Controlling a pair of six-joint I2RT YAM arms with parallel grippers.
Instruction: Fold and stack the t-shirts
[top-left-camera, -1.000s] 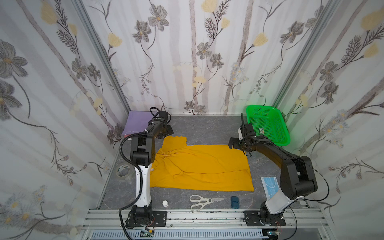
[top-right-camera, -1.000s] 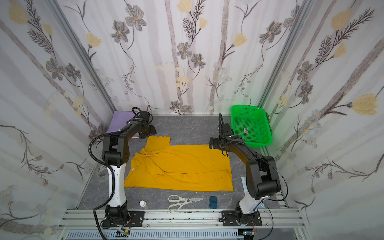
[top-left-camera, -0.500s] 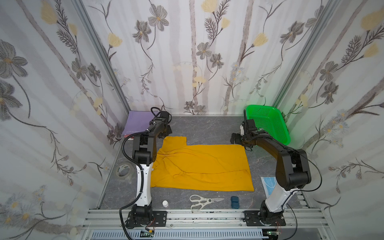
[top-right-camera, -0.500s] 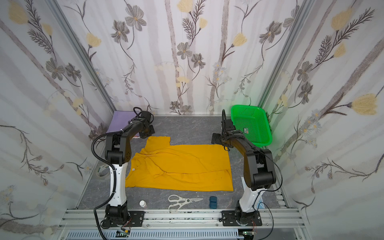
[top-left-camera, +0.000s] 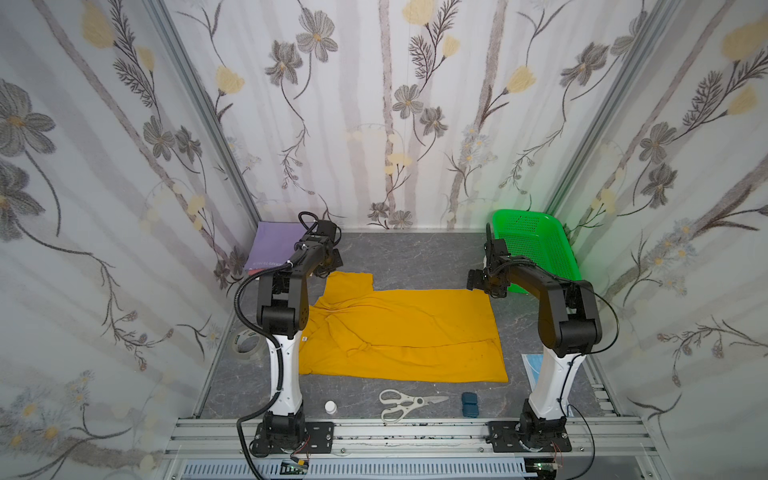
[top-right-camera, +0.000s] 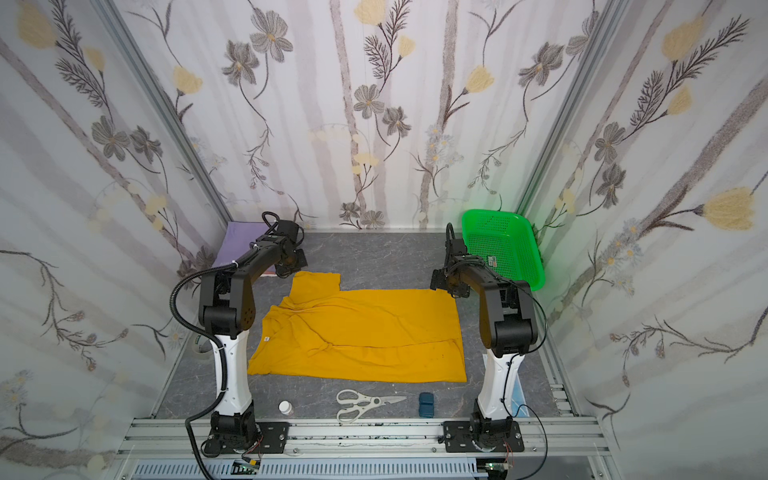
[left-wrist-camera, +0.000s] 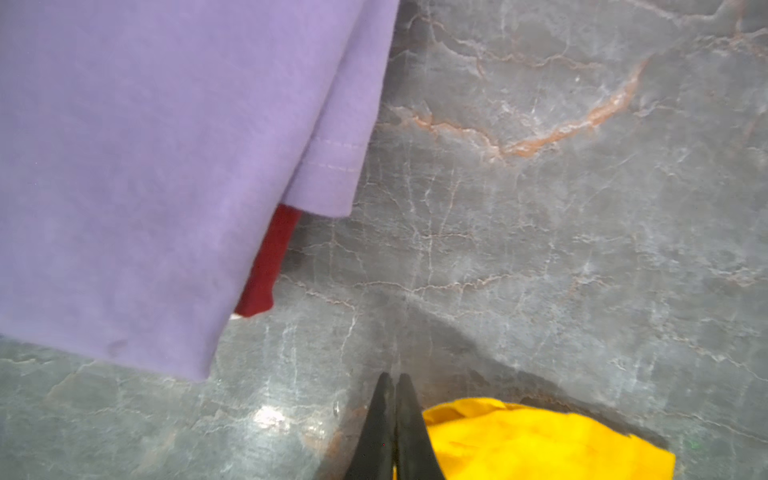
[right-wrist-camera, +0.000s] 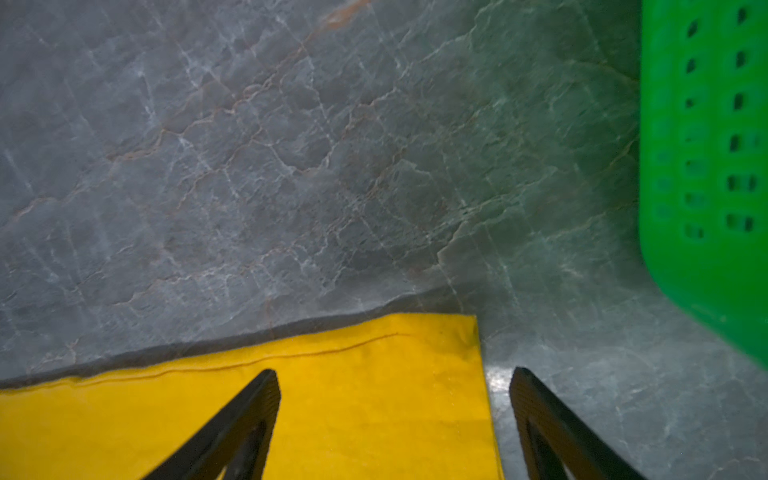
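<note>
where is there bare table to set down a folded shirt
The widest bare table is the back strip between the lavender shirt and the green basket, behind the yellow shirt. The front edge is crowded: small bottle, scissors, small blue object, with a tape roll at left.

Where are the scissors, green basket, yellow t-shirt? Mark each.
scissors (top-left-camera: 411, 402): in a top view, near the pivot.
green basket (top-left-camera: 536, 247): in a top view, mesh floor.
yellow t-shirt (top-left-camera: 407, 332): in a top view, mid body.
</note>
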